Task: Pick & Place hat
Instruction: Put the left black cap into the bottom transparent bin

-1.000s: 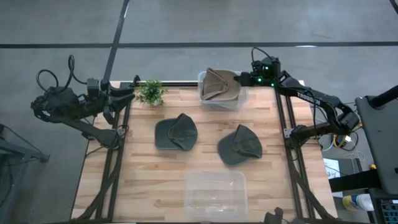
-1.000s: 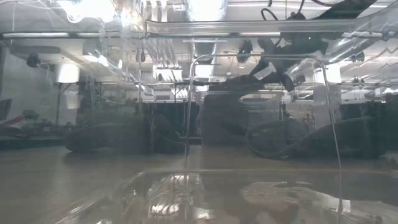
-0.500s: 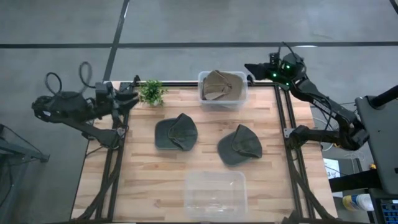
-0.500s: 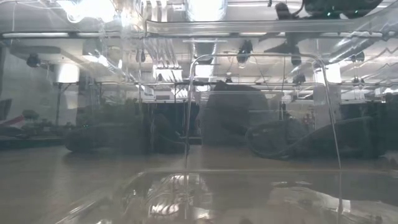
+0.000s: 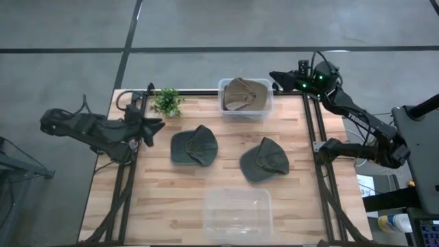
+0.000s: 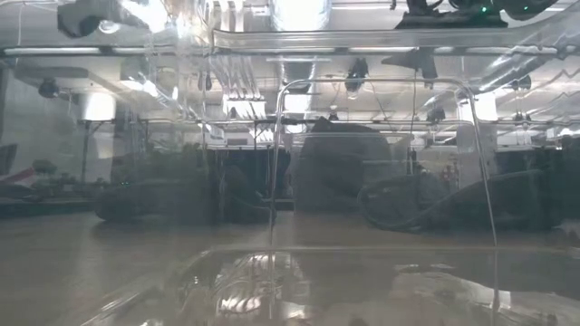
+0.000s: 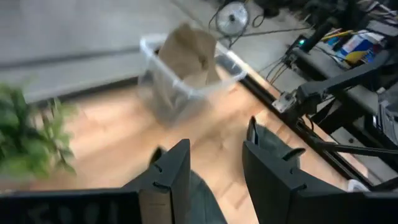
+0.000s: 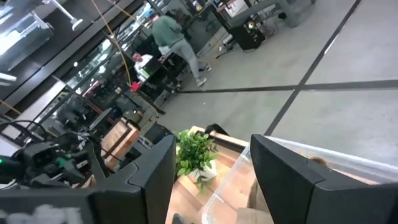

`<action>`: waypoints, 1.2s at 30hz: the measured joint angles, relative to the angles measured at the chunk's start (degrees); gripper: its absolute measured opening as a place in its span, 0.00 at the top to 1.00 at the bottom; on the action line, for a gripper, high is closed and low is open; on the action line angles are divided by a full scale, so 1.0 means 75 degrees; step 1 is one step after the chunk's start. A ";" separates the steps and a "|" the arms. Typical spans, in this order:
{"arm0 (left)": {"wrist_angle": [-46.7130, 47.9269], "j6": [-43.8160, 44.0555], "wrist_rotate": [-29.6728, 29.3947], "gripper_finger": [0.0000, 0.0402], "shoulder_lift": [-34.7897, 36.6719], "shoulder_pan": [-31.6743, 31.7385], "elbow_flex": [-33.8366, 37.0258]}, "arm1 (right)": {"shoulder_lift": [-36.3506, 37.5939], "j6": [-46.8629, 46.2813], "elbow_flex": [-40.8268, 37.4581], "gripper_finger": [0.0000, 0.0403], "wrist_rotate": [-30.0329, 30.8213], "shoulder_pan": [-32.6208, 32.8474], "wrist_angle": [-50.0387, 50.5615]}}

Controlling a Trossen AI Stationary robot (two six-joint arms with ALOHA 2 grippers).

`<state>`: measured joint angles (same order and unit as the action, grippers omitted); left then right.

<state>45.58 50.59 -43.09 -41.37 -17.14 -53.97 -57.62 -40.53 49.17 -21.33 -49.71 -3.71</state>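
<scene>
Two dark green hats lie flat on the table, one at centre-left (image 5: 194,146) and one at centre-right (image 5: 265,160). A tan hat (image 5: 241,93) sits in the clear bin (image 5: 267,103) at the far edge, also seen in the left wrist view as the tan hat (image 7: 189,53). My left gripper (image 5: 156,125) is open at the table's left edge, pointing at the centre-left hat (image 7: 205,200), apart from it. My right gripper (image 5: 274,74) is open, raised beyond the far edge just right of the bin, touching nothing.
A small potted plant (image 5: 166,101) stands at the far left corner, close to my left gripper. An empty clear bin (image 5: 236,213) sits at the near edge, filling the low view. Bare wood shows between the hats and along the left side. A person (image 8: 177,40) stands far off.
My right gripper has drawn back from the far bin's right rim, up and past the table's far edge, leaving the tan hat in the bin. My left arm has swung from the far left corner toward the near side and right, toward the centre-left hat.
</scene>
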 joint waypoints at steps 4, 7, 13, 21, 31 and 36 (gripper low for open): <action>0.0011 0.0465 0.0891 0.66 -0.0214 0.0173 0.0303 | -0.0112 0.0000 0.0000 0.51 0.0007 0.0181 -0.0004; -0.0008 0.0295 0.2021 0.66 -0.0457 0.0428 0.0375 | -0.0200 0.0017 0.0000 0.51 0.0007 0.0376 -0.0200; 0.0129 -0.0548 0.4200 0.66 -0.1169 0.1261 0.0197 | -0.0295 0.0063 0.0000 0.52 -0.0013 0.0821 -0.1132; 0.0906 -0.2209 0.6109 0.66 -0.1921 0.3131 -0.0271 | -0.0281 0.0122 0.0000 0.52 -0.0013 0.1238 -0.1384; 0.1152 -0.4154 0.8003 0.66 -0.3456 0.5516 -0.0946 | -0.0278 0.0224 0.0000 0.52 -0.0013 0.1675 -0.1381; 0.1348 -0.5110 0.8307 0.66 -0.4470 0.6127 -0.1290 | -0.0275 0.0221 0.0000 0.53 -0.0006 0.1823 -0.1384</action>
<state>55.69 12.27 19.21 -74.89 28.82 -63.64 -59.68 -38.88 49.17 -21.38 -36.04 -14.09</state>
